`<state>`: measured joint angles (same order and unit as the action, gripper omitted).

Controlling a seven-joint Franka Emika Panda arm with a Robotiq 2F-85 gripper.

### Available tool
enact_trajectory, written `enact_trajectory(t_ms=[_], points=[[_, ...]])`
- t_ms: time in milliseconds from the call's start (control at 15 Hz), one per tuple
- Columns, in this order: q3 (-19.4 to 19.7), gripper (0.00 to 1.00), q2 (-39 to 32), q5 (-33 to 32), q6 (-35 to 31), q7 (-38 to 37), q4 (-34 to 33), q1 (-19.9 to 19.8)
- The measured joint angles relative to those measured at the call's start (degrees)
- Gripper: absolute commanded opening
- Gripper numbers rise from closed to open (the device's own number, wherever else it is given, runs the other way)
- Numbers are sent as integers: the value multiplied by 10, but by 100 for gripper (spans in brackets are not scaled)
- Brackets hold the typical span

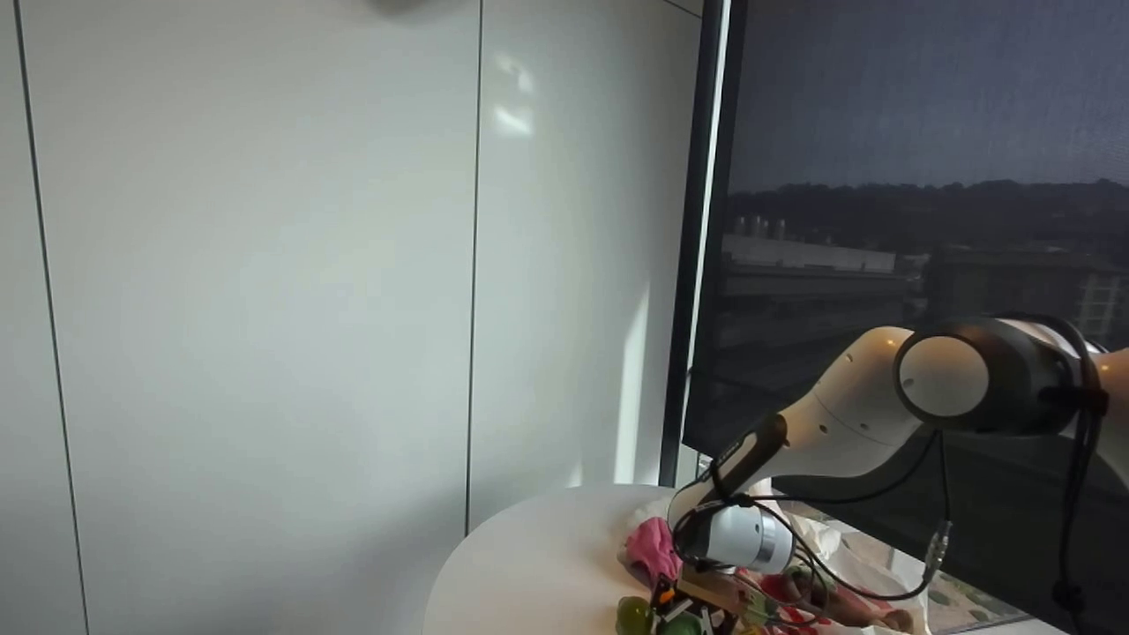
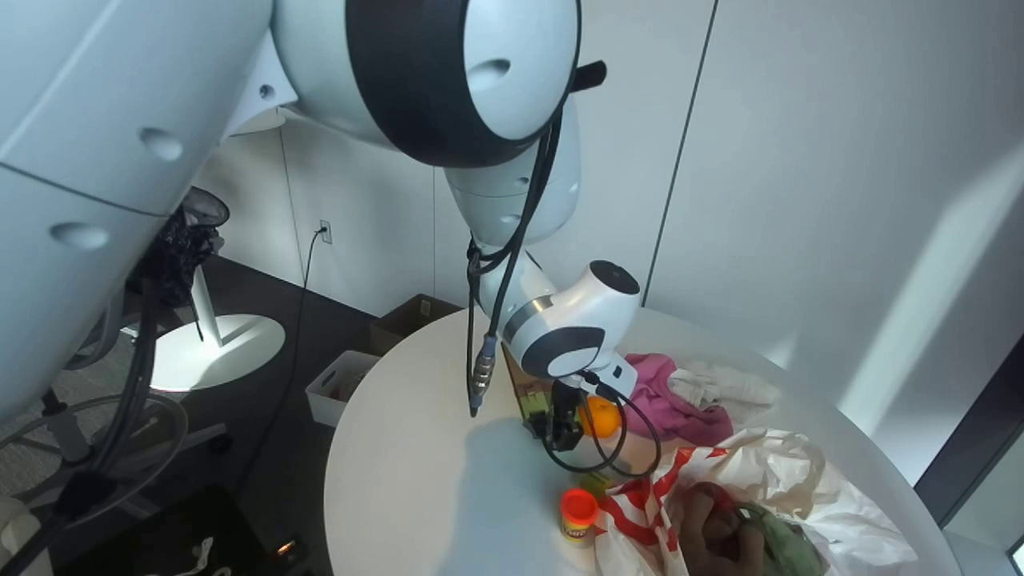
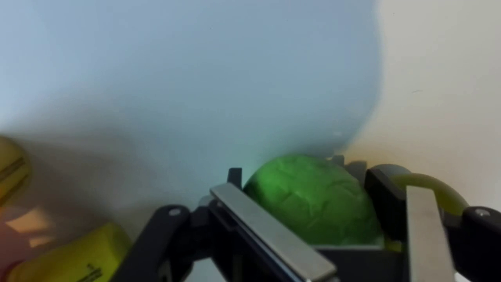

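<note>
At nine o'clock from the green ball [image 3: 313, 199] in the wrist view, we see a yellow printed object [image 3: 11, 168] cut off by the edge, and between eight and nine a tilted yellow piece [image 3: 78, 254] with dark lettering. Next comes the gripper [image 3: 308, 184], its fingers [image 3: 272, 230] set on either side of the ball, toward eight and three o'clock and close to it; we cannot tell whether they grip it or merely stand beside it. The ball, wrinkled on its surface, lies between them, toward four or five o'clock from the middle of that view. At three o'clock from it, partly behind the finger there, we make out a yellow-green rounded object [image 3: 450, 199]. In an exterior view, with the gripper as our centre, we find a white bin [image 2: 332, 396] at nine o'clock, past the edge of the round table [image 2: 392, 464], a red-lidded tub [image 2: 578, 512] at six, a round orange object [image 2: 602, 418] just beside the gripper at three, a pink cloth [image 2: 668, 408] farther out at three, and a red-striped white bag [image 2: 768, 464] between three and four.
</note>
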<state>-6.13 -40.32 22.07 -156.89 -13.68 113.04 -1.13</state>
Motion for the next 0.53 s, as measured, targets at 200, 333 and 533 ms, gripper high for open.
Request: enact_trajectory(t_ms=[200, 333, 533], points=[[23, 53, 19, -20, 0, -1, 5, 10], [43, 53, 42, -32, -1, -3, 15, 15], [81, 53, 82, -52, -13, -22, 35, 22]])
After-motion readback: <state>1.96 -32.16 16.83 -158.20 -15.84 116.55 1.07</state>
